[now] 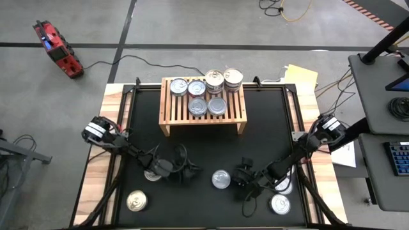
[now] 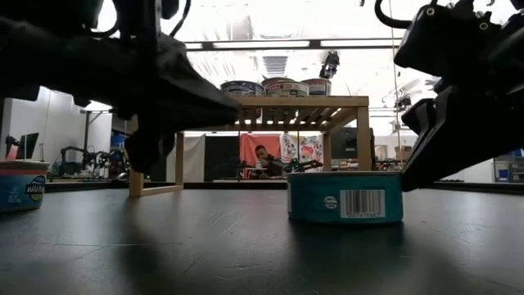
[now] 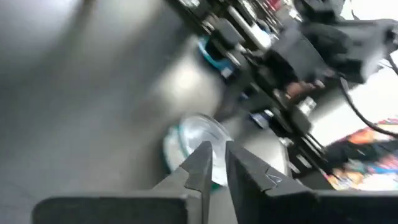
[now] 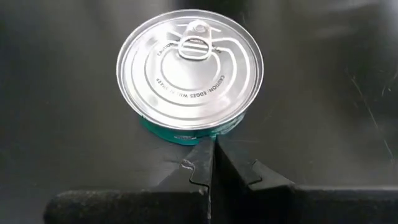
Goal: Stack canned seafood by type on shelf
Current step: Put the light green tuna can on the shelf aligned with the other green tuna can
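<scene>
- Canned seafood [image 1: 197,107]: several tins seated on the shelf [image 1: 167,112], in a back row and a front row; two back-row positions stacked two high [image 1: 214,80].
- Shelf: low slatted wood rack at the far middle of the black mat [image 1: 192,147]; in the low view, seen from below slat height with tin sides showing above the top [image 2: 286,86].
- Loose tins on the mat: teal tin [image 1: 221,179] with a silver pull-tab lid near the front centre, lying flat and upright, between the two grippers.
- Gold-lidded tin [image 1: 136,202] at the front left corner, well apart from the rest.
- Partly hidden tin [image 1: 152,174] beneath the left arm.
- Two silver-lidded tins at the front right, one clear [image 1: 280,204], one half under the right arm [image 1: 284,186].
- Left gripper [image 3: 214,158]: low over the mat to the left of the teal tin [image 3: 193,140], fingers a narrow slit apart, nothing between them.
- Right gripper [image 4: 208,149]: just to the right of the teal tin [image 4: 189,68], fingers pressed together, tips just short of the tin's rim, empty.
- Low view: teal tin [image 2: 344,197] with barcode facing the camera, arms dark at either side.
</scene>
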`<state>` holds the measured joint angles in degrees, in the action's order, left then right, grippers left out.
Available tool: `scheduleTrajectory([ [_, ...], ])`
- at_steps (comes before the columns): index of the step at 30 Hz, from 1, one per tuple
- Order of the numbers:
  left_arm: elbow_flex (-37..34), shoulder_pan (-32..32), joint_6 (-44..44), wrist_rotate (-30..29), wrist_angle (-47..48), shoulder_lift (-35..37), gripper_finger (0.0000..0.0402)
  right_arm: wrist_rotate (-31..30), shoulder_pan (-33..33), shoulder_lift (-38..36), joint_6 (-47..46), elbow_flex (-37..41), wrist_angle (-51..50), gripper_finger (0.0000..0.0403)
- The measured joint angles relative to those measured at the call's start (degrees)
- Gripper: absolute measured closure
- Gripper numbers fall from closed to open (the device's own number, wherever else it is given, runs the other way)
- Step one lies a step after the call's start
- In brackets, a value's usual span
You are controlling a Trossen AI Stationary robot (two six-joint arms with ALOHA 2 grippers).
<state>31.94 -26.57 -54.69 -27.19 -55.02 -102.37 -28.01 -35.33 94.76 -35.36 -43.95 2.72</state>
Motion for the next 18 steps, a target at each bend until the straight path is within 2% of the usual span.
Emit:
scheduleTrajectory([
  [3,1.1,0.3,-1.0,2.0,-0.1,0.1,0.0349,0.0,0.0,0.0,0.0,0.0,-0.2,0.0394],
  [6,2.0,0.9,-6.4,3.7,1.7,0.1,0.0321,0.0,0.0,0.0,0.2,0.0,-0.2,0.0394],
  [9,2.9,0.8,-13.3,7.6,7.2,0.1,0.0291,2.3,0.0,0.0,1.1,0.0,0.9,0.0394],
  [12,4.6,0.3,-18.6,8.4,14.1,0.1,0.0263,2.7,0.0,0.0,1.5,-0.1,2.2,0.0394],
  [18,10.0,0.4,-20.4,8.2,26.0,-0.1,0.0222,2.7,0.0,0.0,1.6,-0.3,2.4,0.0394],
])
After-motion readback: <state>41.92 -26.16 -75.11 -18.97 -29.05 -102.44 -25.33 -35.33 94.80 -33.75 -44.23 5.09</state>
